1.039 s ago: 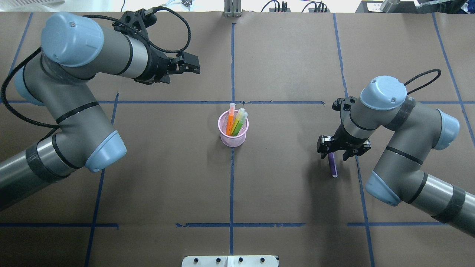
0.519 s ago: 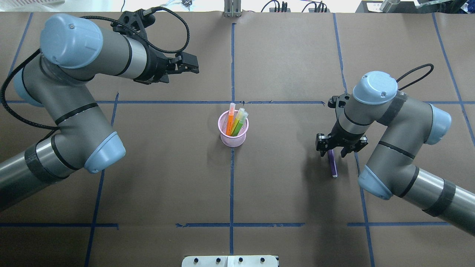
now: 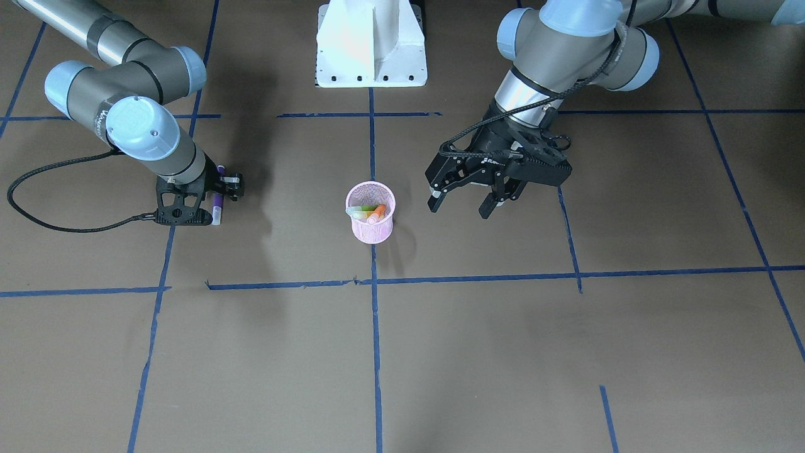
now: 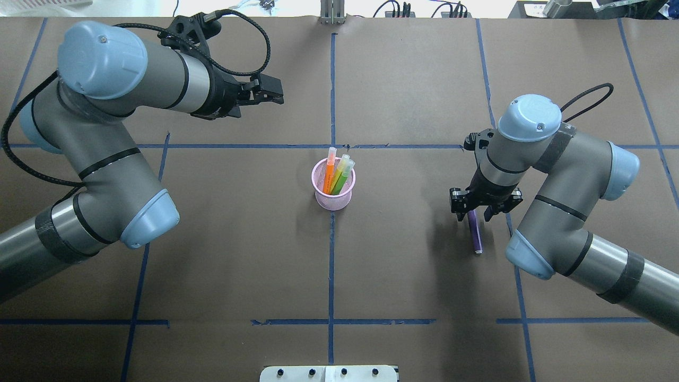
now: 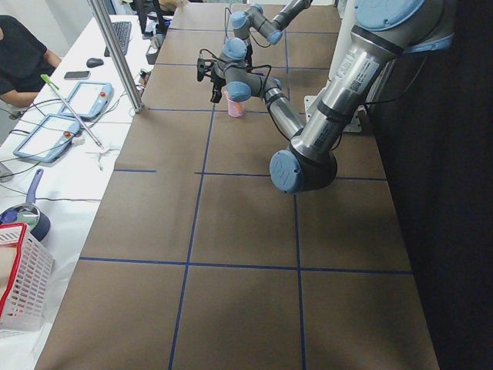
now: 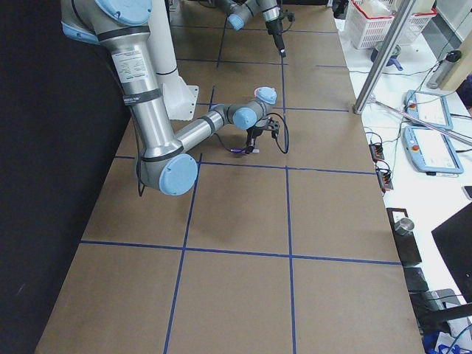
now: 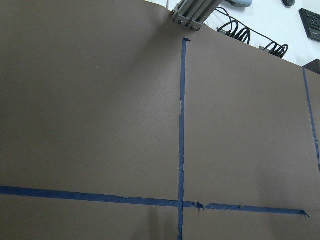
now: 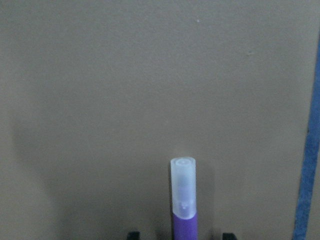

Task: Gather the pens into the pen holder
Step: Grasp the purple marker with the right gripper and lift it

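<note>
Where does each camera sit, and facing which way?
Overhead: behind robot, looking forward-down; both arms, pen holder, purple pen.
Front-facing: across the table, facing robot; both arms, white base.
Exterior left: table's left end; left arm near.
Exterior right: right end; right arm near.
Left wrist: at taped paper; no gripper shows.
Right wrist: down on purple pen's cap; fingertips at bottom edge.
Shared: overhead and front-facing both show the holder.

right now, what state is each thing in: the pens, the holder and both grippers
purple pen: lying flat, not gripped
orange pen: standing in the pen holder, cap end up
green pen: standing in the pen holder, cap end up
pen holder: upright
right gripper: jaws open, straddling the purple pen
left gripper: jaws open, empty
</note>
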You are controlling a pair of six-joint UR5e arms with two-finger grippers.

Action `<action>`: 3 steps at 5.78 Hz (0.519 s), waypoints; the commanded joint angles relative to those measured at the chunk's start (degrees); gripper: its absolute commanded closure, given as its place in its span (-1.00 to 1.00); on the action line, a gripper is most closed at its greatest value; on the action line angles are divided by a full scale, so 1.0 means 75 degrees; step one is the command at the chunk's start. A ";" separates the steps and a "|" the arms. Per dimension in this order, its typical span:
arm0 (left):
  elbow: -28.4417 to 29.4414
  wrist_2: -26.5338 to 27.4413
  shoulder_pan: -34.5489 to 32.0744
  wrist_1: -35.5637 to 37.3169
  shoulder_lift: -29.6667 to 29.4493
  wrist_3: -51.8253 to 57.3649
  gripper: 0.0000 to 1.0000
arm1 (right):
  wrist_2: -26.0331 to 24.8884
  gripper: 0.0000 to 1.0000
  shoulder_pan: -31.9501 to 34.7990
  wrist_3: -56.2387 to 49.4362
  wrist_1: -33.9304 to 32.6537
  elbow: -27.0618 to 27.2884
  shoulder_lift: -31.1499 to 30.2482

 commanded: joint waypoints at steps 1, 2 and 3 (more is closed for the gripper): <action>-0.0012 0.0004 0.0011 -0.0008 0.0045 0.0000 -0.99 | 0.0001 -0.22 0.0000 -0.0031 -0.0012 -0.0123 0.0023; -0.0023 0.0085 0.0022 -0.0008 0.0057 0.0011 -0.99 | 0.0024 -0.19 0.0000 -0.0031 -0.0012 -0.0158 0.0023; -0.0023 0.0202 0.0057 -0.0020 0.0057 0.0012 -0.99 | 0.0036 0.33 0.0000 -0.0031 -0.0012 -0.0170 0.0034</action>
